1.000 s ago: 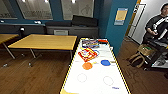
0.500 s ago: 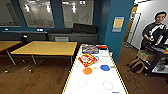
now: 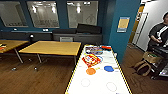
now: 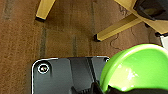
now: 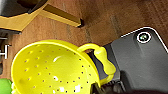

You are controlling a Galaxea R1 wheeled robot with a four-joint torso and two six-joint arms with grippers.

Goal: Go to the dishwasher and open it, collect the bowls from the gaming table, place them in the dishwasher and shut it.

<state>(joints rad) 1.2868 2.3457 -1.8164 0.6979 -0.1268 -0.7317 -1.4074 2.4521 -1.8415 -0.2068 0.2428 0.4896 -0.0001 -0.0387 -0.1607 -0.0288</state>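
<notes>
The gaming table (image 3: 75, 72), with a glossy white top and a yellow edge band, stretches away from me in the head view. An orange paddle (image 3: 90, 71) and a blue paddle (image 3: 109, 68) sit on it near the middle. In the left wrist view a lime green bowl (image 4: 140, 67) hangs above the wooden floor, with my left gripper (image 4: 105, 88) shut on its rim. In the right wrist view my right gripper (image 5: 100, 87) is shut on a yellow perforated bowl (image 5: 50, 70) next to its looped handle. An edge of the green bowl (image 5: 4, 86) shows beside it.
A red-and-yellow packet (image 3: 91, 60) and other small items lie at the table's far end. Wooden-topped tables (image 3: 52, 47) stand to the left, and a blue pillar (image 3: 122, 30) rises to the right. A person (image 3: 160, 32) stands at the far right, with a bag (image 3: 143, 67) on the floor.
The whole head picture has shifted: the camera has moved, and the gaming table now sits a little further right. The paddles on it lie as before.
</notes>
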